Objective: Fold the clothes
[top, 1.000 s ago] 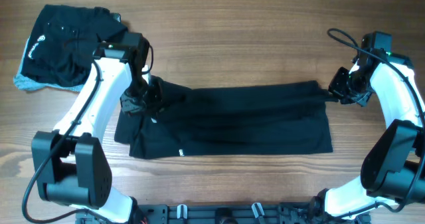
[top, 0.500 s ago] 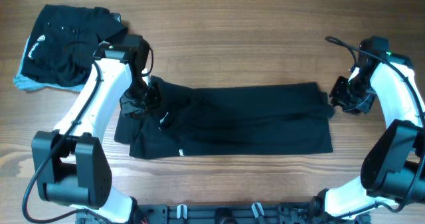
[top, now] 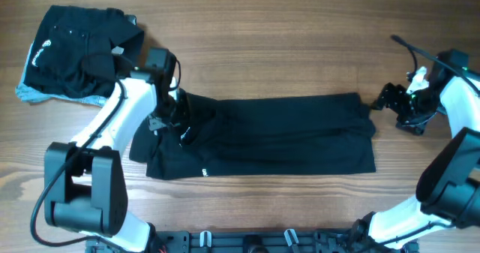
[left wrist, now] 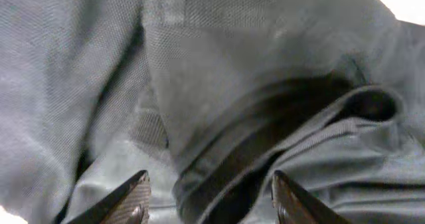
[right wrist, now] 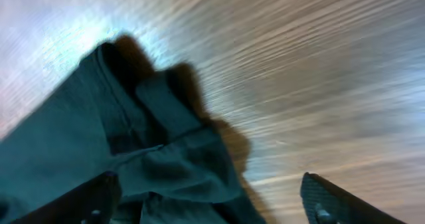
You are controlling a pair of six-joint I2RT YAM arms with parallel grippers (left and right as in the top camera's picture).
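Observation:
A black garment (top: pixel 277 137) lies folded lengthwise across the middle of the table. In the overhead view my left gripper (top: pixel 168 112) hovers over its rumpled left end. The left wrist view shows that gripper (left wrist: pixel 209 187) open, with a dark fold of fabric (left wrist: pixel 265 137) lying loose under and between the fingertips. My right gripper (top: pixel 384 97) sits just off the garment's right edge, above bare wood. It (right wrist: pixel 212 197) stands wide open, and the garment's bunched corner (right wrist: pixel 159 157) lies free near its left finger.
A pile of other black clothes (top: pixel 75 46) lies at the back left, with a grey piece (top: pixel 30 94) at its lower edge. A cable (top: pixel 412 49) loops off the right arm. Bare wooden tabletop (top: pixel 285 43) surrounds the garment.
Both grippers have opened and let go of the garment's ends. The right gripper stayed close to the garment's right edge. The left arm shifted slightly right over the left end.

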